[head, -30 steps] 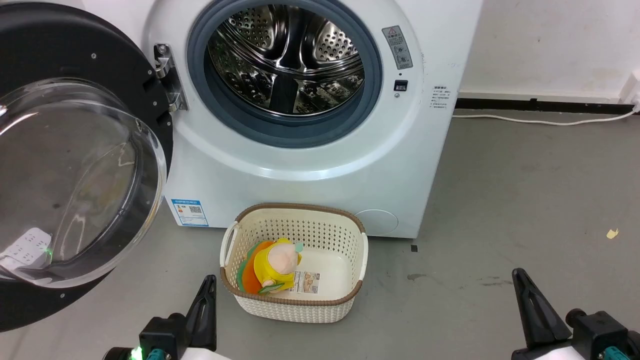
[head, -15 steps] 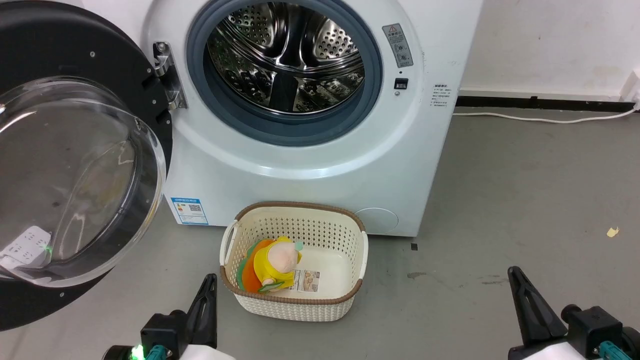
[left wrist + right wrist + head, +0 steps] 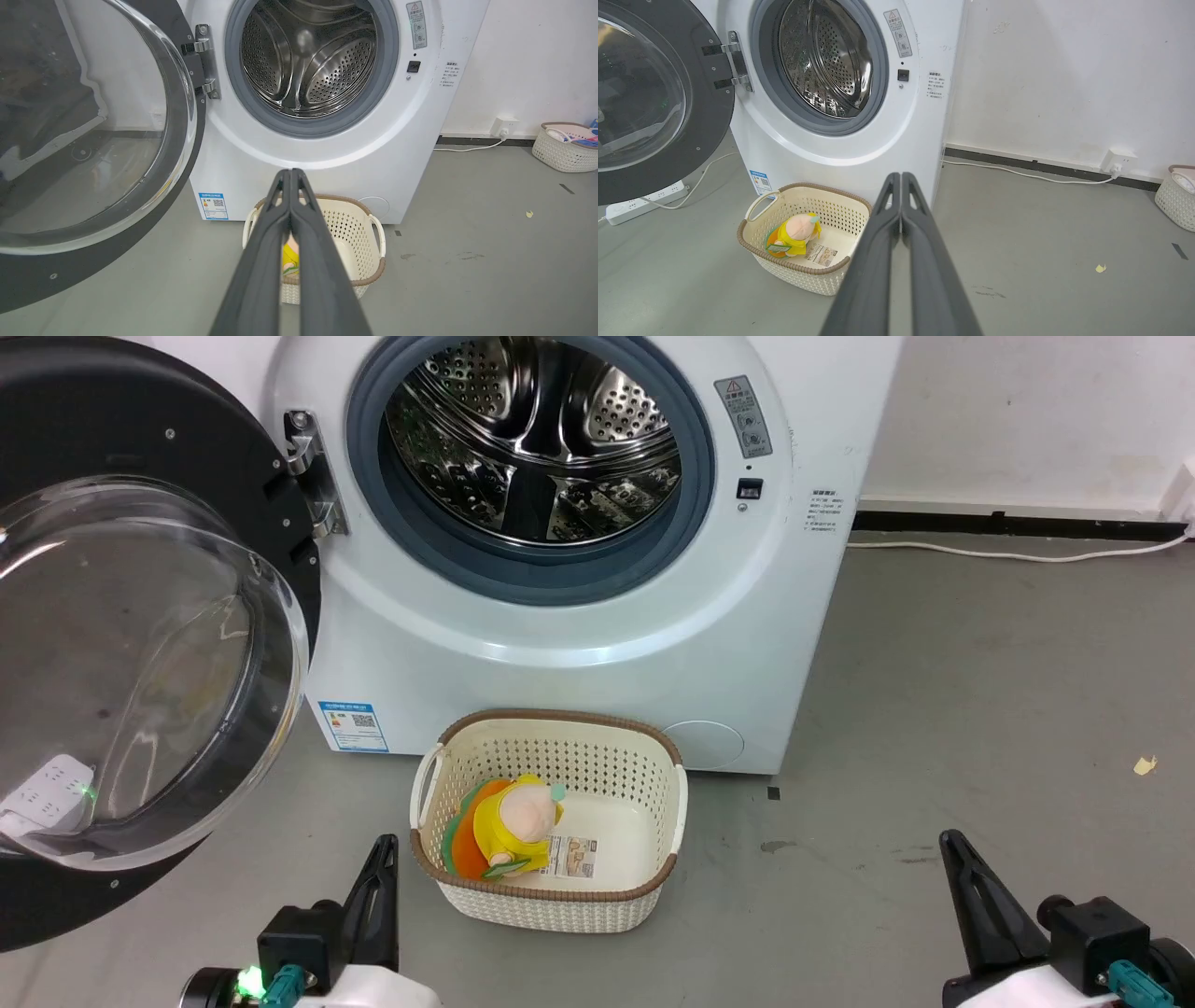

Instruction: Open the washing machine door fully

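Note:
The white washing machine (image 3: 579, 663) (image 3: 327, 154) (image 3: 840, 154) stands ahead with its steel drum (image 3: 532, 439) exposed. Its door (image 3: 121, 644) (image 3: 88, 140) (image 3: 649, 98), a black disc with a bulging glass bowl, is swung wide out to the left on its metal hinge (image 3: 308, 476). My left gripper (image 3: 385, 849) (image 3: 290, 173) is shut and empty, low at the lower left, well apart from the door. At the lower right my right gripper (image 3: 950, 845) (image 3: 900, 176) is also shut and empty, far from the machine.
A cream perforated basket (image 3: 644, 887) (image 3: 761, 254) holding a yellow plush toy (image 3: 513, 817) (image 3: 794, 233) sits on the grey floor before the machine. A white power strip (image 3: 640, 205) lies under the door. A cable (image 3: 1018, 557) runs along the right wall. Another basket (image 3: 565, 149) stands far right.
The whole head view has shifted slightly upward, so the camera moved. Both grippers sit a little higher and further left in the picture. The door stays wide open.

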{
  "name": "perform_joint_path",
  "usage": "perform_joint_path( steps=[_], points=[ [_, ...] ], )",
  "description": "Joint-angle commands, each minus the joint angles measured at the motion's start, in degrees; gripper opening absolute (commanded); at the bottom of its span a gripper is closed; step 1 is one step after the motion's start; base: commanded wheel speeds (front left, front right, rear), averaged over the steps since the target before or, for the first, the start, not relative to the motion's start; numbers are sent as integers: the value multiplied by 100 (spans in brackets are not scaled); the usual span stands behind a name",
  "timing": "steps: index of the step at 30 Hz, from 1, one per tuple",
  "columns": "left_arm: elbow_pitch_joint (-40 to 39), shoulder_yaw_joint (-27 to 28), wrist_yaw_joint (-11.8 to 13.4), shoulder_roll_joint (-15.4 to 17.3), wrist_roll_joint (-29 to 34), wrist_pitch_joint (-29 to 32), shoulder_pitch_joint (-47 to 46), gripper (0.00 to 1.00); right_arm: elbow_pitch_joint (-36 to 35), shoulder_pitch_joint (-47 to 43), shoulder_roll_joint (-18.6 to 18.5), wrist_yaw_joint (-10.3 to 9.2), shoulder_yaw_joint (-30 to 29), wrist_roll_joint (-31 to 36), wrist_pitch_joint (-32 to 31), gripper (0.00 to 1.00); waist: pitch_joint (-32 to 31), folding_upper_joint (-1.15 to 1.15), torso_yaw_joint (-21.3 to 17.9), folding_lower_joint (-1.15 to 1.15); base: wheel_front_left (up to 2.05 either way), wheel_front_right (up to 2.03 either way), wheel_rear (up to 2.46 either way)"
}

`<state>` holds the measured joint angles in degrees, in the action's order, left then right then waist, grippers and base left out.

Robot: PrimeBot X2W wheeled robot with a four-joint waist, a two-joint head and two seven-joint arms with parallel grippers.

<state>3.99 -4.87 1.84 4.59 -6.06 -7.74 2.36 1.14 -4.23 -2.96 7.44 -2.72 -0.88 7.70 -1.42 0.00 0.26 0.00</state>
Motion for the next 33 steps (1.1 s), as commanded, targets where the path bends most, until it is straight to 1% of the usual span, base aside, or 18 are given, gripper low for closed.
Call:
perform_joint_path(
  steps=[1, 33],
  points=[
    [-42, 24, -14, -6, 53, 34, -60, 0, -39, 97, 4, 2, 21, 34, -26, 0, 3, 0, -1, 0, 0, 0, 0],
    [-223, 258, -100, -89, 333, 408, -149, 0, -77, 262, 6, 3, 148, 62, -402, 0, 73, 0, -14, 0, 0, 0, 0]
  ],
)
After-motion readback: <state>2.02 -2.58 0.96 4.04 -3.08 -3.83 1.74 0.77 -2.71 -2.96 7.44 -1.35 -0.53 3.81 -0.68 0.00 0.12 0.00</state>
